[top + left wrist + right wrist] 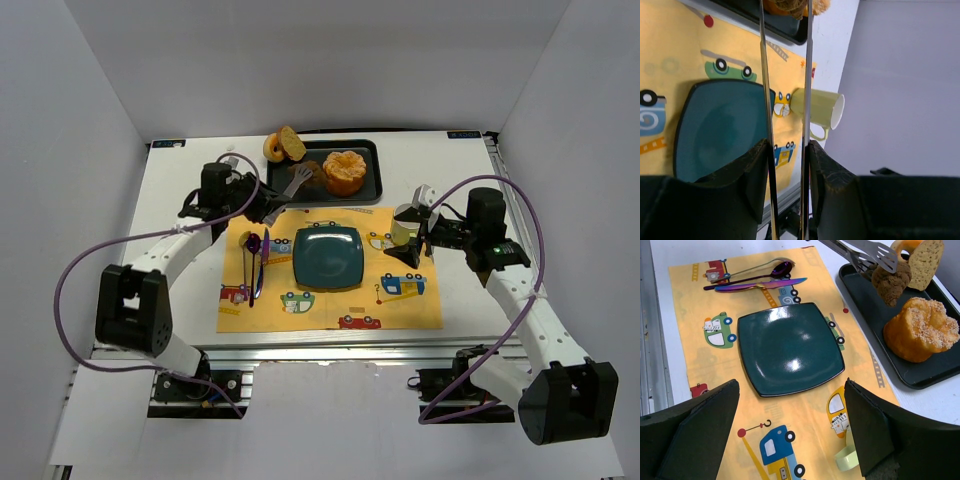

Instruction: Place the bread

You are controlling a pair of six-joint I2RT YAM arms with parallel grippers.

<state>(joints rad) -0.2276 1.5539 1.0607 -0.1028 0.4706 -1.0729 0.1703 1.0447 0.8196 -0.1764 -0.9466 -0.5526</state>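
The bread (314, 172), small, dark brown and lumpy, is at the tong tips over the left end of the black tray (372, 150). It also shows in the right wrist view (890, 282) and at the top edge of the left wrist view (790, 5). My left gripper (250, 198) (787, 145) is shut on metal tongs (292, 187) (807, 75). The tong tips (875, 251) straddle the bread's top; I cannot tell if they clamp it. My right gripper (420, 240) (791, 387) is open and empty beside the mug.
A teal square plate (328, 257) (790, 347) sits mid-placemat (340, 305). A purple spoon and knife (258, 260) (755, 282) lie left of it. A pale green mug (405, 225) (820, 110) lies right of it. The tray holds an orange bun (345, 172) and a donut with sliced roll (283, 146).
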